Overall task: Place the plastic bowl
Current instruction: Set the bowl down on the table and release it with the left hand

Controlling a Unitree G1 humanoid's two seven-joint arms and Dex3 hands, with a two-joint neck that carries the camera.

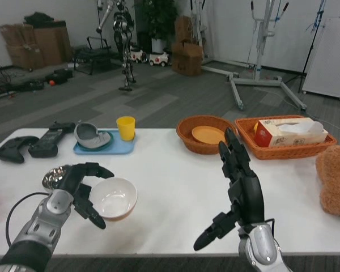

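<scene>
- The left robot hand [82,187] curls around the rim of the white bowl [114,198], which sits upright on the worktop [175,187] near its front left.
- The right robot hand [238,187] is raised over the worktop, fingers spread, holding nothing.
- Behind lie a blue tray [110,146], a yellow cup [125,127] and a round basket [207,135].

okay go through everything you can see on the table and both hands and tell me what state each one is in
left hand: grips the white bowl's rim
white bowl: upright, empty, at table level
right hand: open, fingers spread, holds nothing
yellow cup: upright on the blue tray
grey bowl: tilted on the blue tray
round basket: holds an orange plate
</scene>
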